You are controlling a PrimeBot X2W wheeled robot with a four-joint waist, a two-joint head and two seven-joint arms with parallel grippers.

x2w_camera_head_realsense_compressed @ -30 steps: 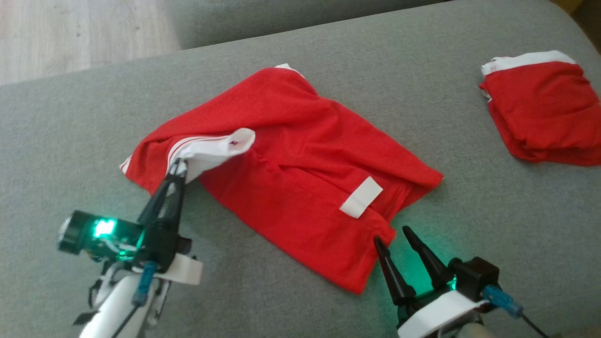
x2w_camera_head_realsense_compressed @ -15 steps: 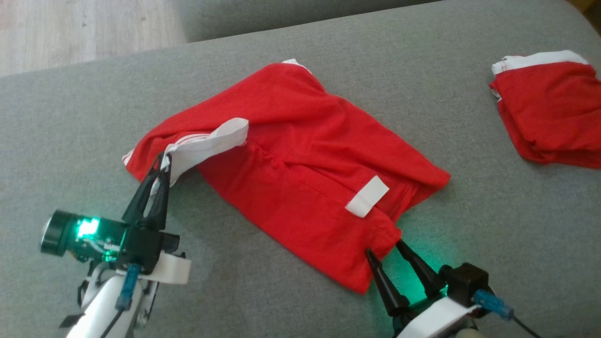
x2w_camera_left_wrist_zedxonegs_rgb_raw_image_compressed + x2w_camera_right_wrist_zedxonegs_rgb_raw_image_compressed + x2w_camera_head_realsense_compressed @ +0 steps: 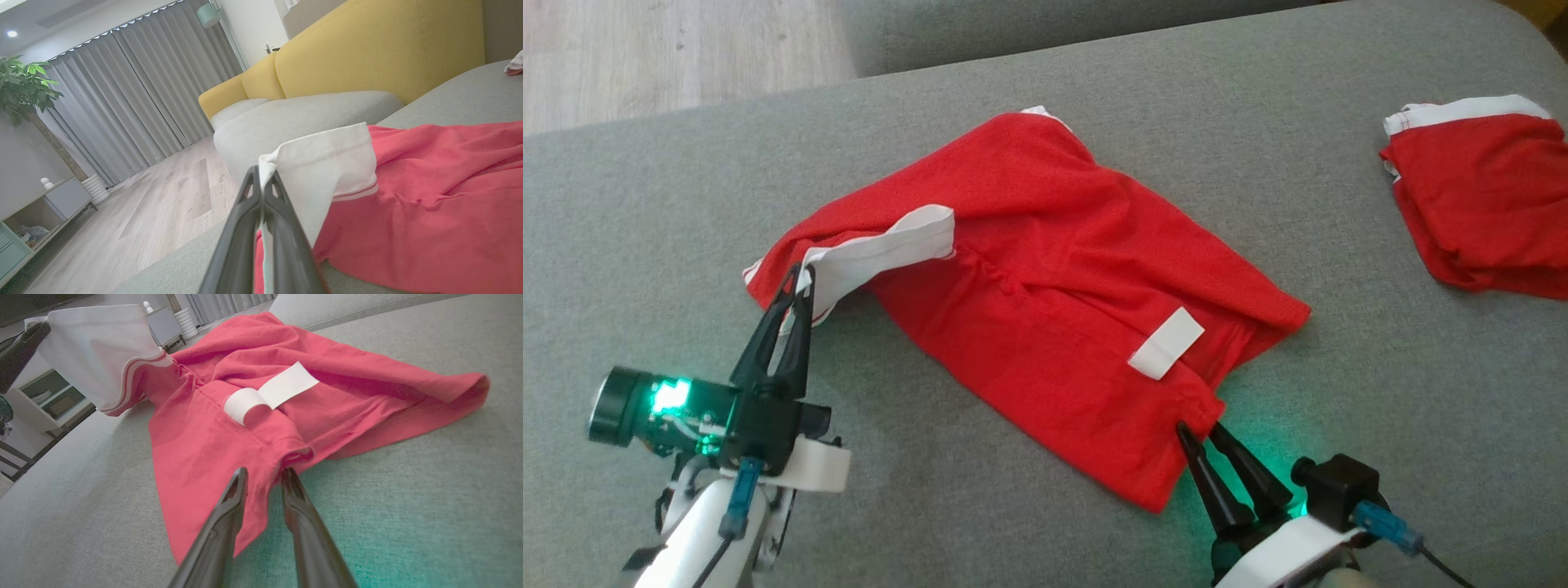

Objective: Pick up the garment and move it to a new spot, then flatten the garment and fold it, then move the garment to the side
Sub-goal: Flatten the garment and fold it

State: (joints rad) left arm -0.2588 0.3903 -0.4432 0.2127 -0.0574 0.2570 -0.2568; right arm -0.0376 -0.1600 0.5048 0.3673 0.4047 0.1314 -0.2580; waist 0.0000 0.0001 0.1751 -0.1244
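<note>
Head view: left fingers (image 3: 800, 343) tight on white band (image 3: 882, 249) of garment (image 3: 1054, 269).

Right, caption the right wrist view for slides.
Right gripper straddles an edge of the red garment on a grey sofa.

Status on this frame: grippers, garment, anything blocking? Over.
Left gripper shut on white band of garment. Right gripper part open, astride near corner. Garment rumpled on cushion. Folded pile well apart, nothing blocking.
</note>
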